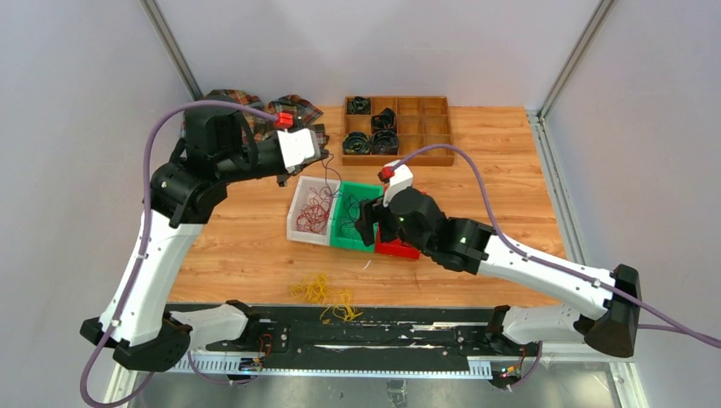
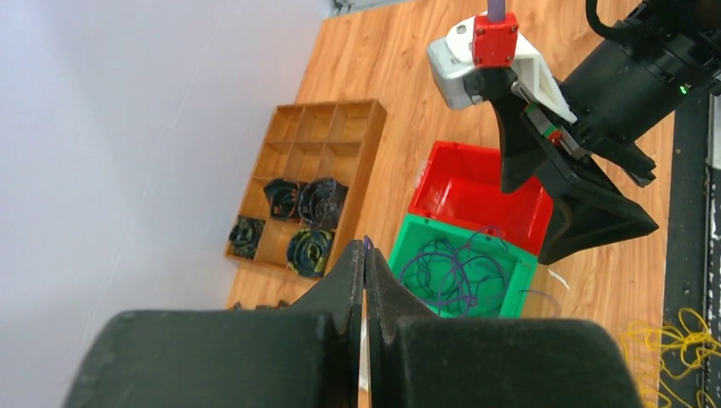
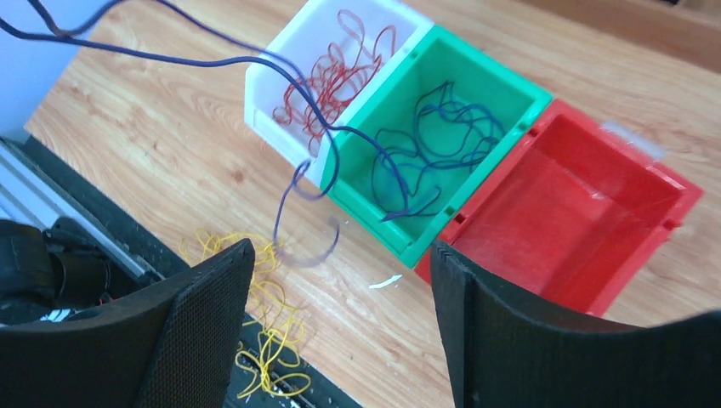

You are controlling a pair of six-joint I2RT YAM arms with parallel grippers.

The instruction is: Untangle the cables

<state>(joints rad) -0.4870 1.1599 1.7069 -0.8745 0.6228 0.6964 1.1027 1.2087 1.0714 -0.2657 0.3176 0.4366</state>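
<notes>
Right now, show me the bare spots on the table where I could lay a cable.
Bare wood: left of the white bin, toward the table's left edge, and the far right side beyond the wooden tray. Crowded: the middle, where the green bin and red bin join it; the near edge, with yellow cables; the far left corner, with cloth.

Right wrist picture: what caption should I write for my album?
The open right gripper looks down at the white bin, green bin and red bin while a purple cable dangles in front.
</notes>
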